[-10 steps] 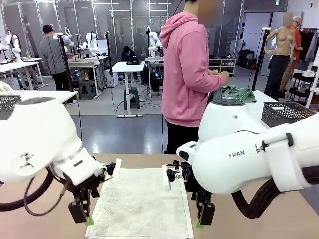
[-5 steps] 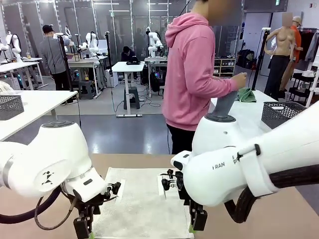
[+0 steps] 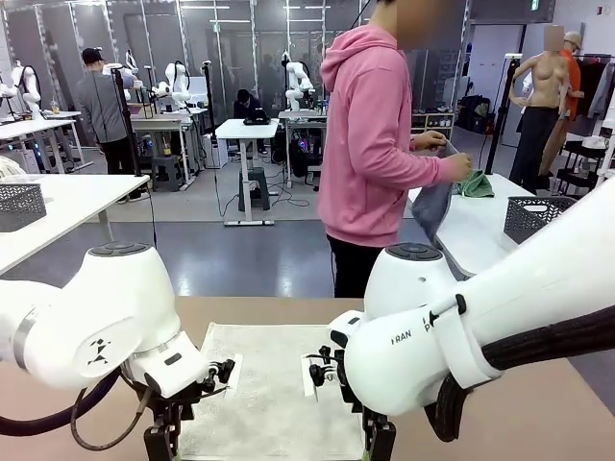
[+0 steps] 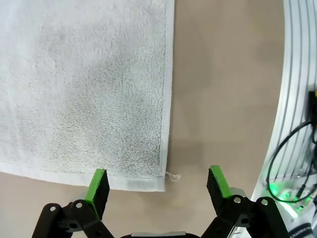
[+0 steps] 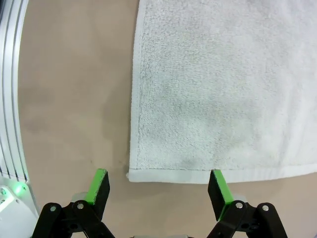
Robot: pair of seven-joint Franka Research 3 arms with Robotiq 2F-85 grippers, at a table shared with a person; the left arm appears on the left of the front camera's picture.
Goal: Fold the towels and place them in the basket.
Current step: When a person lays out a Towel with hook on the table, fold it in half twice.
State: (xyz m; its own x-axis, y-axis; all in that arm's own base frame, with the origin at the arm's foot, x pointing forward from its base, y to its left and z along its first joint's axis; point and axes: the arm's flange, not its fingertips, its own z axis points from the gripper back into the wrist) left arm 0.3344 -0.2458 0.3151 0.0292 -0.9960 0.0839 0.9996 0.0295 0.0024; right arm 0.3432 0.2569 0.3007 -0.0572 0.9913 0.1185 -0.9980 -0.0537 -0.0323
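Towel (image 4: 84, 84) corners lie between spread tips of left pincer (image 4: 158, 176) and right pincer (image 5: 158, 178).

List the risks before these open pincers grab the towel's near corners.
Left pincer straddles a corner of the towel, with one finger over bare table: it may catch only the hem or the loose thread and slip. Right pincer sits likewise; unequal grips would likely skew the fold.
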